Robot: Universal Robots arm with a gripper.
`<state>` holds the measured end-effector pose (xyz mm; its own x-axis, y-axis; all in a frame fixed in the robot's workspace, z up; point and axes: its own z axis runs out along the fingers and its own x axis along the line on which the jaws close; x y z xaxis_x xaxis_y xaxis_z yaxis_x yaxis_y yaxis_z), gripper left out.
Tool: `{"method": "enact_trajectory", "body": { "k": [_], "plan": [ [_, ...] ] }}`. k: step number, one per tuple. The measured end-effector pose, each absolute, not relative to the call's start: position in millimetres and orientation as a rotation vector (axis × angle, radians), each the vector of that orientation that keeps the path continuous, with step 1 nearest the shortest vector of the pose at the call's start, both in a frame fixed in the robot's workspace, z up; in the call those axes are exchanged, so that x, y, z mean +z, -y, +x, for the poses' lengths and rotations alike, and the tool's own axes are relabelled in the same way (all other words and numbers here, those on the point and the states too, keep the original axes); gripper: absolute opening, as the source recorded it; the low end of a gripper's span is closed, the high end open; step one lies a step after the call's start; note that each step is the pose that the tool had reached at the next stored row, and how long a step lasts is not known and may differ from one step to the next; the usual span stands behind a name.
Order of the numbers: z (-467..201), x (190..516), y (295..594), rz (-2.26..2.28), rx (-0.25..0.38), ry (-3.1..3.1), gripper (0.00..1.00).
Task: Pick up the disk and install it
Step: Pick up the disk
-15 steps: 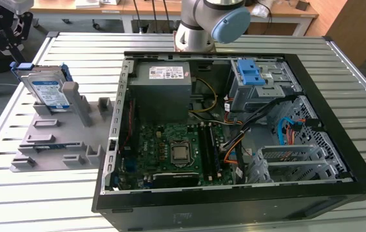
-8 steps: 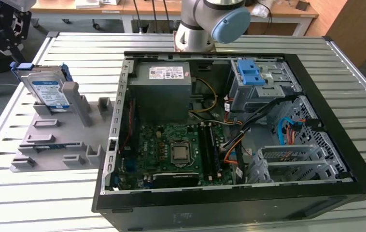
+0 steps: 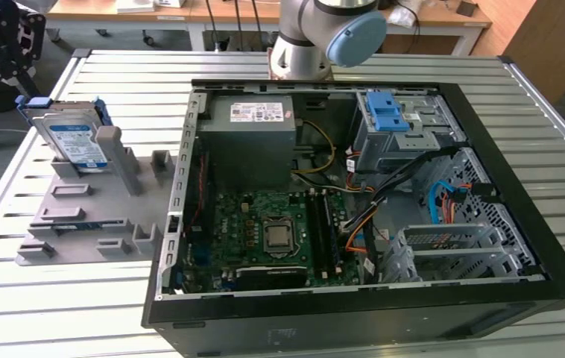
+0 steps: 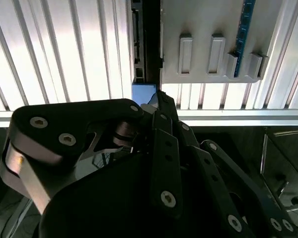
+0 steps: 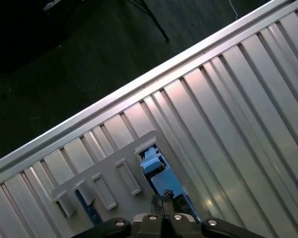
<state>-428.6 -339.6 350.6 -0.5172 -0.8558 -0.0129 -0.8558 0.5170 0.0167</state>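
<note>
Black gripper [image 5: 162, 198] over silver, blue-framed hard disk [image 3: 71, 138]
Disk stands upright in a grey plastic holder [image 3: 83, 216] on the slatted metal surface [image 3: 64, 313]; gripper closed, empty.

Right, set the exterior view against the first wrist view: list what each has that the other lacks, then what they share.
Exterior view: the open computer case with its motherboard, power supply and blue drive latch, plus the arm behind it.
First wrist view: the gripper, pointing toward the disk, and dark floor beyond the table's edge.
Shared: the disk standing on edge in the grey fixture on the slatted metal table.
</note>
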Motion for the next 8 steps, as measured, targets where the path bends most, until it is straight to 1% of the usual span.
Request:
{"method": "enact_trajectory", "body": {
  "k": [8],
  "plan": [
    [-428.8, 350.5, 339.6, -1.646, 0.028, -2.667, 0.11]
  ]
}}
